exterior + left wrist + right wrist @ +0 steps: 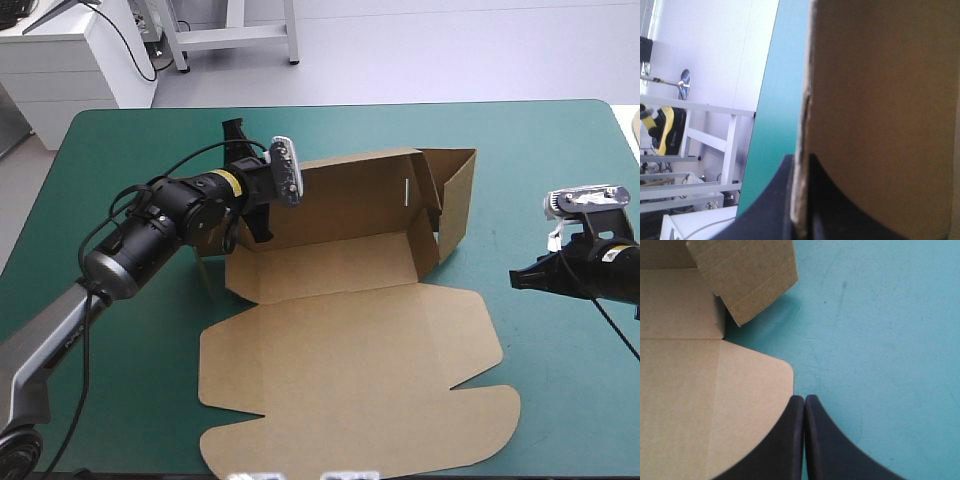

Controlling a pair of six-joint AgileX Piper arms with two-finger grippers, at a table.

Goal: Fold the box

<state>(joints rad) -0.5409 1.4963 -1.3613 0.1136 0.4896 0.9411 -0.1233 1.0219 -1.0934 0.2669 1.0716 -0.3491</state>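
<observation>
1. We find the box [350, 350] lying on the table [560, 150], with its flat sheet toward the near edge and its raised back wall and right end wall toward the far edge.
2. At the box's far-left corner, the left gripper [247, 180] straddles the end of the back wall — the board sits between its fingers.
3. To the right of the box, the right gripper [516, 277] points toward it — just beside the flat sheet's rounded flap.
</observation>
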